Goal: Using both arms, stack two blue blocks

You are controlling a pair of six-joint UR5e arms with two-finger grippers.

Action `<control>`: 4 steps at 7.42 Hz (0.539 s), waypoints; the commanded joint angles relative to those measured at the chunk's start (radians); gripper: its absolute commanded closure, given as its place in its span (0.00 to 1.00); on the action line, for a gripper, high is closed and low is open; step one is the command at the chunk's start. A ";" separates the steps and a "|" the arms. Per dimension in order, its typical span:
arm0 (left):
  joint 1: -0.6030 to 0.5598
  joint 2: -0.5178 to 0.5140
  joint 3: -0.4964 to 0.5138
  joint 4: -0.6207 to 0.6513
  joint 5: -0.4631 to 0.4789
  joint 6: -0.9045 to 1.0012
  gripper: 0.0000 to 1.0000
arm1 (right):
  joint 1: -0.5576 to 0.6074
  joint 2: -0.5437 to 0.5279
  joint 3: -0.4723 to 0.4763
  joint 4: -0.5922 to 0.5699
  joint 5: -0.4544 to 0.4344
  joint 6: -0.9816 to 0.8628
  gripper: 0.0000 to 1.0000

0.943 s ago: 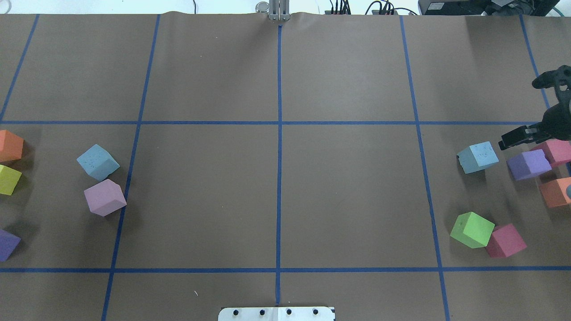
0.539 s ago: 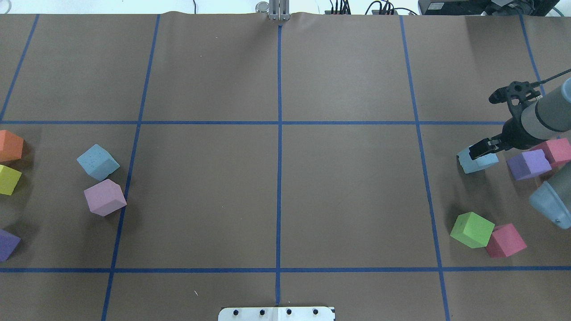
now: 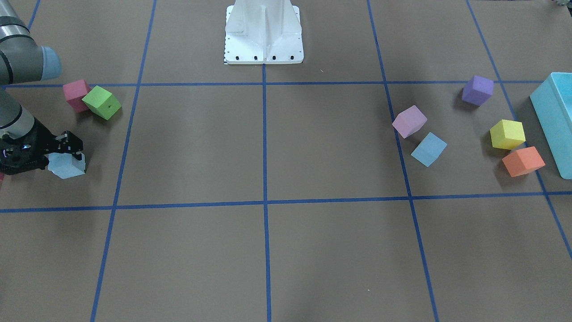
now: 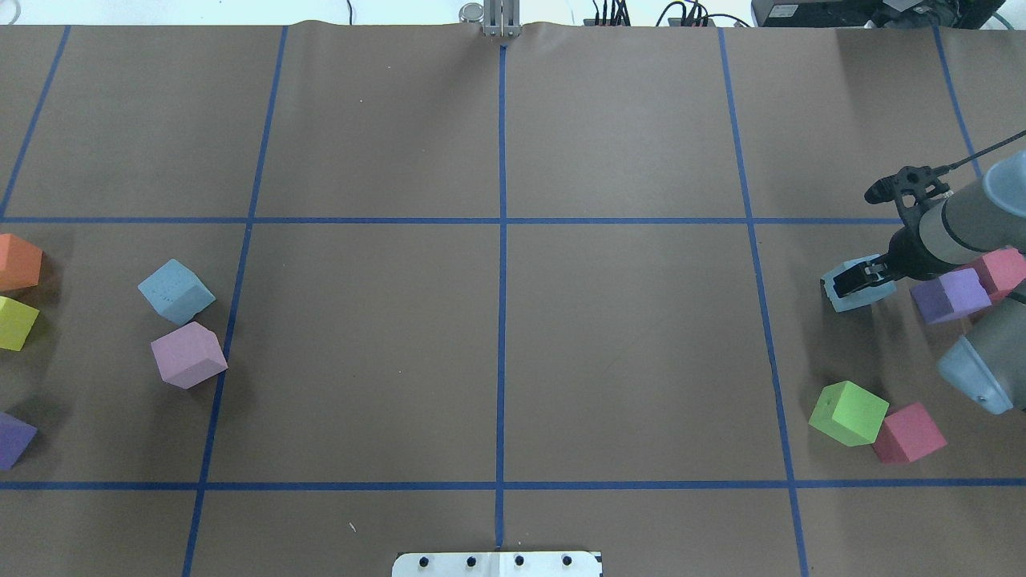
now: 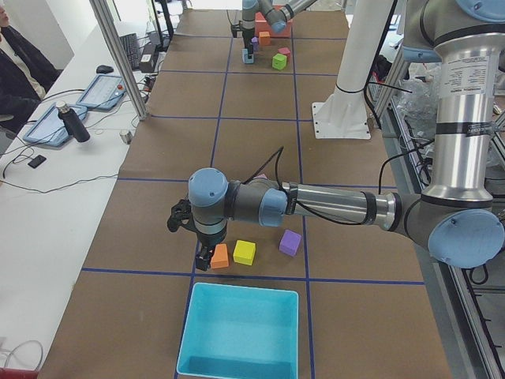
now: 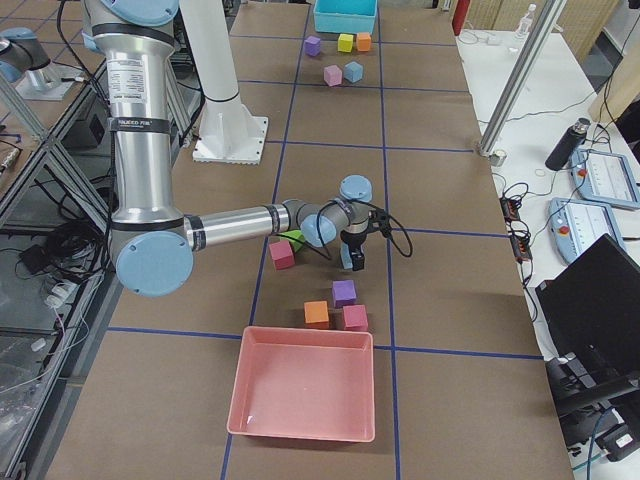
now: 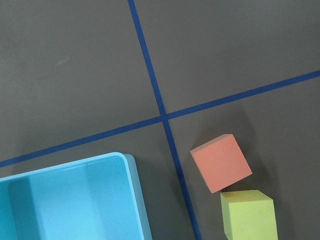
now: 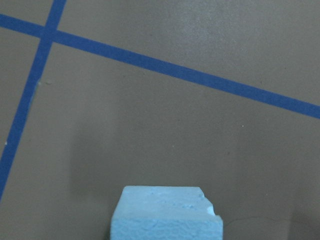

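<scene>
- While the right pincer [image 4: 851, 280] hangs right over the pale blue block [image 3: 67, 167], that block sits flat on the brown table [image 4: 625, 344], far out on the robot's right side.
- This pincer's fingers are apart. From above, its black tip hides part of the block's top.
- The right wrist camera sees only the top edge of this block at the bottom of its picture. Beyond it are table and blue tape lines.
- A purple cube [image 4: 950, 295] lies near the pale blue block, closer to the table's end.
- A green cube [image 4: 848, 413] touches a red cube [image 4: 908, 433], and both lie closer to the robot.
- The other blue block [image 4: 176, 291] sits well apart, on the robot's left side, with a lilac cube [image 4: 189, 354] just beside it.
- The left pincer [image 5: 203, 254] shows only in the side view from the left. It is high over the table, though it looks just beside an orange cube [image 5: 220, 256]. I cannot tell if its fingers are apart or together.
- The left wrist camera looks down on that orange cube, a yellow cube [image 7: 249, 215] just beside it, and a corner of a light blue tray [image 7: 132, 175].
</scene>
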 commanded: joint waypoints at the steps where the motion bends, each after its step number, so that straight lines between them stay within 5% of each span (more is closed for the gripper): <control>1: 0.000 0.000 0.000 -0.001 0.000 0.000 0.02 | -0.014 0.024 -0.027 0.010 0.001 0.004 0.27; 2: 0.000 0.000 0.000 -0.001 0.000 0.000 0.02 | -0.014 0.026 -0.027 0.010 0.005 0.002 0.66; 3: 0.000 0.000 0.000 -0.001 0.000 0.001 0.02 | -0.013 0.027 -0.014 0.010 0.015 0.002 0.96; 4: 0.000 0.000 0.000 0.000 0.000 0.001 0.02 | -0.008 0.026 0.012 0.003 0.020 0.001 1.00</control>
